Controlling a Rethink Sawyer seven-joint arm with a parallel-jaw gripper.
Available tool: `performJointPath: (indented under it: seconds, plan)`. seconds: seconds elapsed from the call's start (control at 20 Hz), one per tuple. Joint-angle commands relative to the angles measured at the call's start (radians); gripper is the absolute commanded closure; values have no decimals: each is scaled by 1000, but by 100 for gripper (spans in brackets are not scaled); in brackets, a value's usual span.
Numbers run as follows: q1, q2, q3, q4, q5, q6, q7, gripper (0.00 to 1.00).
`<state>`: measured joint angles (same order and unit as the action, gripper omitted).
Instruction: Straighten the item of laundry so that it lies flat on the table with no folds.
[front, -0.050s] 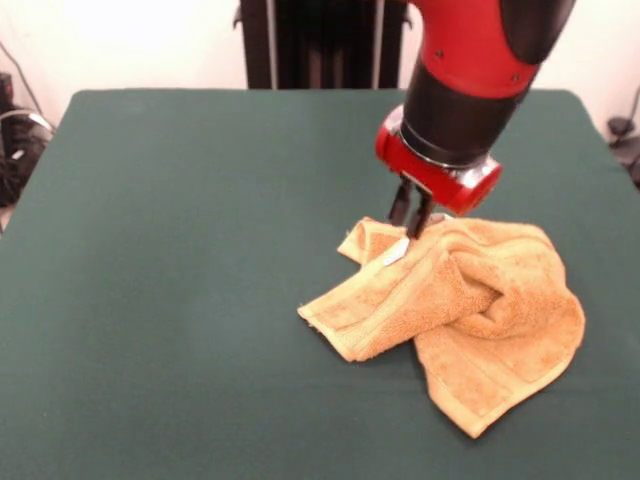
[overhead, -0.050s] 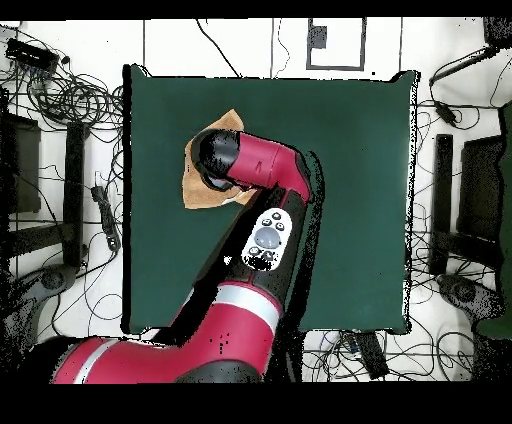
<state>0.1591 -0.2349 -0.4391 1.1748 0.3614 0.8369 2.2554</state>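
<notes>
On table (front, -0.050s: 180, 300) | towel (front, -0.050s: 470, 310) crumpled | pincer (front, -0.050s: 412, 232) tips hidden

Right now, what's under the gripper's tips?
The gripper comes down on the bunched orange towel at its far edge, beside the white label. Whether cloth is pinched is hidden. In the overhead view the arm covers most of the towel.

We are looking across the desk (front, -0.050s: 180, 300) from its front, fairly close. We are also looking straight down from high above. Both are sharing the desk (overhead, -0.050s: 360, 180).
</notes>
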Motion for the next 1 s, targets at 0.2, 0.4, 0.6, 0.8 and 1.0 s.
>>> performJointPath:
  seconds: [0.2,0.4,0.6,0.8,1.0]
  plan:
    - [-103,88,76,-21,-74,-95,34,0]
    - [-140,86,93,-81,-98,-37,-13,0]
    - [-161,97,108,-146,-131,-23,-29,0]
    - [-176,109,181,-69,-87,-86,56,0]
    - [-145,115,193,-3,-16,-167,225,0]
